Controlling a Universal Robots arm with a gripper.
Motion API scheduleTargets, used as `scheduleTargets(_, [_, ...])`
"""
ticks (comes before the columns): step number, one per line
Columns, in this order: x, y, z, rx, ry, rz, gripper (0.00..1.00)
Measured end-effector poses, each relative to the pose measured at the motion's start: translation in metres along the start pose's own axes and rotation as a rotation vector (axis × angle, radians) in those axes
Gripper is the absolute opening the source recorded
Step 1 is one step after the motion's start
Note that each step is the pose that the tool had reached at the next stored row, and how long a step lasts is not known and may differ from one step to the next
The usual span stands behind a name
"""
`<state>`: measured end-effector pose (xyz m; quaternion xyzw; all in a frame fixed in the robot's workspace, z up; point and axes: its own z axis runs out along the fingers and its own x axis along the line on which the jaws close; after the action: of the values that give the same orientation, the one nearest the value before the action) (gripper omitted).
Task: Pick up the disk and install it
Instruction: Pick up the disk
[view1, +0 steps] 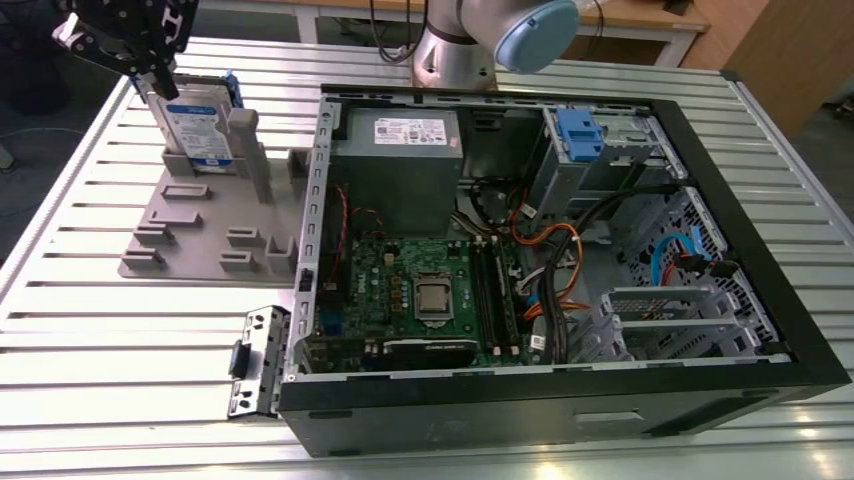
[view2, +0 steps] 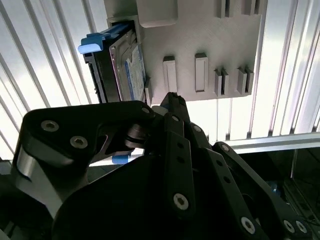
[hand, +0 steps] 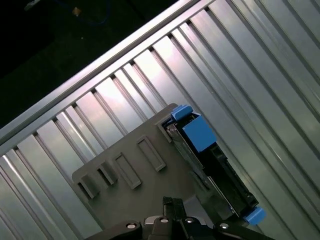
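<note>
1. End effector (view1: 150, 78) hangs at the far corner of the worktop (view1: 120, 370), on the exterior view's left, directly over the disk (view1: 198, 122).
2. Grip state: closed and empty. It appears to reach the disk's top edge, but contact is not resolvable.
3. Disk stands upright on edge in a slot of the grey holder (view1: 200, 240), label facing the exterior camera.
4. In both wrist views the disk (view2: 122, 70) (hand: 215, 165) sits at the holder's edge, with its blue side rails (hand: 199, 134) visible.
5. Case lies on its side just beside the holder. Inside it, the grey drive cage (view1: 587, 140) with its blue tab sits beside the power supply (view1: 398, 160).
</note>
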<state>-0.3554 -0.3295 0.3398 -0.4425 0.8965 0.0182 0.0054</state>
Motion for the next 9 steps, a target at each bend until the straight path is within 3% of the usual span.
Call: scheduleTargets(9, [0.0, 0.0, 0.0, -0.001, 0.0011, -0.039, 0.1])
